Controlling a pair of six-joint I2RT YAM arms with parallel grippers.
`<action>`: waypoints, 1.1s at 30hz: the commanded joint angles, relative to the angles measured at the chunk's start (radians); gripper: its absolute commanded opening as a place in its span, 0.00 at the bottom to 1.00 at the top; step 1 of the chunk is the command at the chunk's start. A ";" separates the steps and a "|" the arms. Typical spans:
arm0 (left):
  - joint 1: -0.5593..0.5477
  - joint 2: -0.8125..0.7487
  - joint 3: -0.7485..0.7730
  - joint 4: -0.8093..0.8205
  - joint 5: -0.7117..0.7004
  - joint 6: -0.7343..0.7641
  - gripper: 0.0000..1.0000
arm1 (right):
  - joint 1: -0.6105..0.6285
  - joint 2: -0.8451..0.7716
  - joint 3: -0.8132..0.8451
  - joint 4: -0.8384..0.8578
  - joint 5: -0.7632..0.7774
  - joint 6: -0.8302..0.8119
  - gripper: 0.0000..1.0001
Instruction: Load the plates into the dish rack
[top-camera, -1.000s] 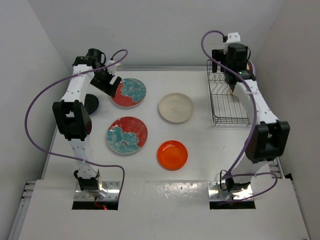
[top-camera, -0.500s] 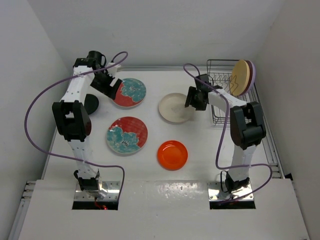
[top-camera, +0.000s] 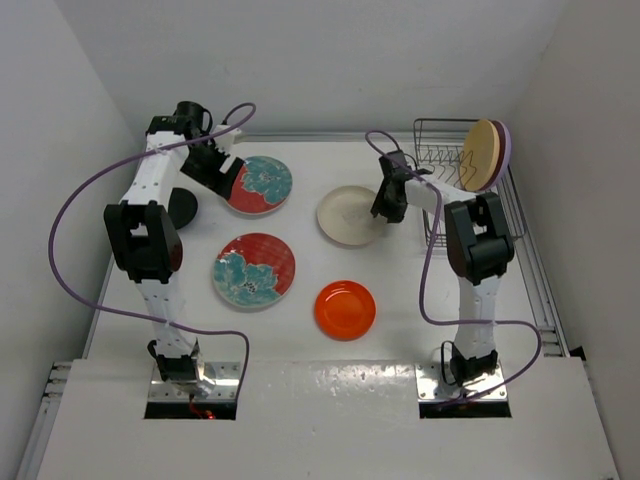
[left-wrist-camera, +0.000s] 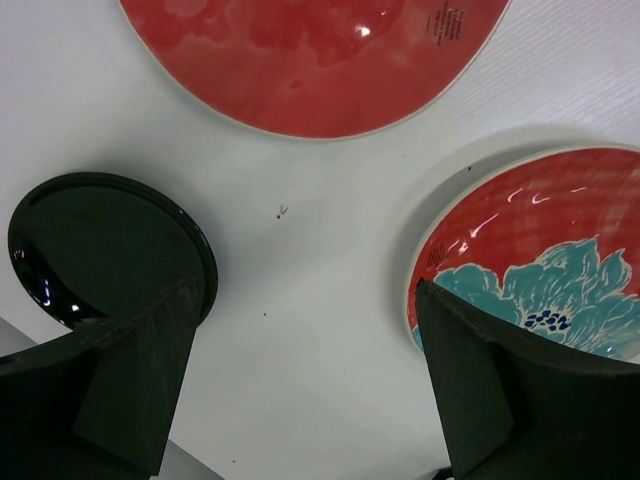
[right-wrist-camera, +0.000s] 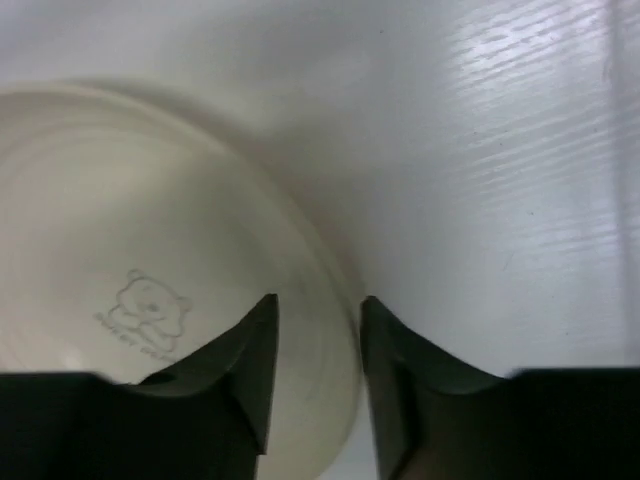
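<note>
Where right tool straddles, cream plate lies.

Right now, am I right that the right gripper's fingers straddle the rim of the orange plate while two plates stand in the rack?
Not quite: the right wrist view shows the right gripper straddling the rim of the cream plate, not the orange plate, which lies apart. Two plates do stand in the dish rack.

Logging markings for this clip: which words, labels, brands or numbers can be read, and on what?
None is legible.
cream plate: bear outline over lettering, too blurred to read.
upper red plate, left wrist view: small dark stamp, too small to read.
flowered red plate beside it: small dark stamp, too small to read.
</note>
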 joint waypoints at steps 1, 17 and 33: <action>0.001 -0.064 0.001 0.006 0.000 0.005 0.93 | -0.004 0.025 0.023 -0.002 -0.015 0.027 0.35; 0.001 -0.064 -0.033 0.039 -0.011 0.005 0.93 | -0.015 -0.334 0.201 0.107 0.278 -0.468 0.00; 0.168 -0.035 -0.085 0.131 0.189 -0.077 0.92 | -0.262 -0.246 0.208 0.896 0.826 -1.475 0.00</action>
